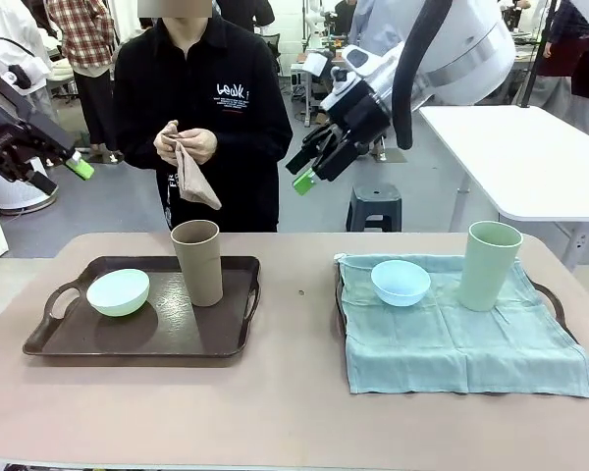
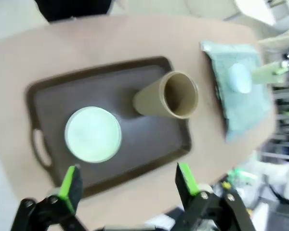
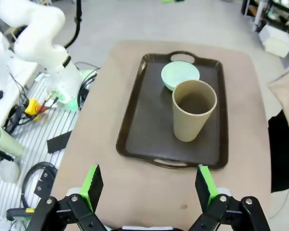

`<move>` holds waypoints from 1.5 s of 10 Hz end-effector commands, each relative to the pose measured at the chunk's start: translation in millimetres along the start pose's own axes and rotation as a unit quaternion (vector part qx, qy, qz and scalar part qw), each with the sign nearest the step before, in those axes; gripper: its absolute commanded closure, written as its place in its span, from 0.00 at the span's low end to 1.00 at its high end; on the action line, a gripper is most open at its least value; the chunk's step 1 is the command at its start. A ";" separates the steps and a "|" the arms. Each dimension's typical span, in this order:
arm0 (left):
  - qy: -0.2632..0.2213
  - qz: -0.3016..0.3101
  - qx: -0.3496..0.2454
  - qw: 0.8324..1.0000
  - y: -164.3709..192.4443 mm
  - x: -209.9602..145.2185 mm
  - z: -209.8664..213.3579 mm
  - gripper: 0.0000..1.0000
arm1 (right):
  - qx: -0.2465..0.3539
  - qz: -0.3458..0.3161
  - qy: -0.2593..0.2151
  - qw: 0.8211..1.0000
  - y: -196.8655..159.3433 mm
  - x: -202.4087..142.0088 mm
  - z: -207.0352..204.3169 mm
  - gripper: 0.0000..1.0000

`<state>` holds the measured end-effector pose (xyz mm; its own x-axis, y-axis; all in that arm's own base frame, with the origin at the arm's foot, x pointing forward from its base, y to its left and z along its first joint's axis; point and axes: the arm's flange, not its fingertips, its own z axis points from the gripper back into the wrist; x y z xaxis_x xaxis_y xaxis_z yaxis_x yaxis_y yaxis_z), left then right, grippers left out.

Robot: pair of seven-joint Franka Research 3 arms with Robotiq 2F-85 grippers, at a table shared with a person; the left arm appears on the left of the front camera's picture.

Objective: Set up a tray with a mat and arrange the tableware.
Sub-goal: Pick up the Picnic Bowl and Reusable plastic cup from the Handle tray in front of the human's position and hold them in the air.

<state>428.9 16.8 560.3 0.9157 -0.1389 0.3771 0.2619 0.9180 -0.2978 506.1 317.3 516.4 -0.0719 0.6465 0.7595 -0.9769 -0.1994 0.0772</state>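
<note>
A pale green mat hides its tray except the handles.

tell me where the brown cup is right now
In the front view the brown cup stands upright on the dark tray on the robot's left, just right of the pale green bowl.

The pale beige, round-cornered table carries two trays side by side, well apart. On its left half sits a dark brown rectangular plastic tray with cut-out handles at both ends. On the right half lies a second dark tray (little more than its rim and a handle peeks out), draped with a pale teal cloth mat that hides its near edge. A small dark spot marks the bare surface between them.
</note>
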 end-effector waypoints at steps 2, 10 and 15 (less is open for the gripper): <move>0.028 0.019 0.139 0.990 3.3 2.9 -35.9 0.00 | 0.036 0.044 0.025 0.998 -27.4 -18.5 -56.0 0.00; 0.189 0.128 0.069 0.971 53.8 -20.8 -101.4 0.00 | 0.070 0.055 0.015 0.996 -36.4 -39.1 -102.5 0.00; 0.160 0.160 0.090 0.970 50.3 -3.2 -121.0 0.00 | 0.086 0.066 0.010 0.994 -47.5 -52.0 -127.6 0.00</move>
<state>470.1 29.2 446.5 0.9989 0.0300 -0.0354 -0.0371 0.9742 -0.2225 526.0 381.0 401.4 -0.1829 0.6266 0.7575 -0.9173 -0.3860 0.0979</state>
